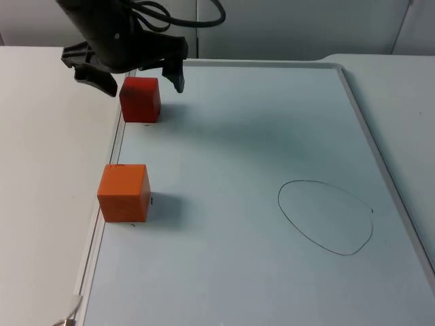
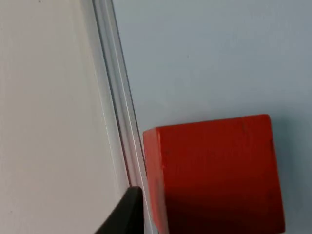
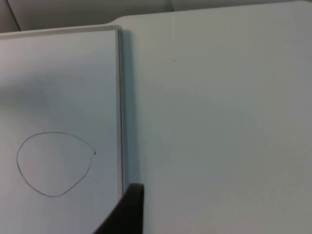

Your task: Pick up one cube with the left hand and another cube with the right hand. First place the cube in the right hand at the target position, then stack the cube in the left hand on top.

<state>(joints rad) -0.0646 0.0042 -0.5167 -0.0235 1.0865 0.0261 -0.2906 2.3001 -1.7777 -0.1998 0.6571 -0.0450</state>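
Cubes, two: orange cube (image 1: 124,192) sitting on the whiteboard (image 1: 258,272) by its left frame; red cube (image 1: 141,98) farther back along that frame. Left gripper (image 1: 139,76) hovering just above the red cube, fingers spread wide, gripping nothing. One drawn oval (image 1: 326,216) lying well right of both cubes. Right gripper fingertip (image 3: 127,209) hanging over the board's right frame; fingers spread wide.

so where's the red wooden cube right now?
In the top view the red wooden cube sits at the whiteboard's far left edge, between the open fingers of the left gripper, beyond the orange wooden cube.
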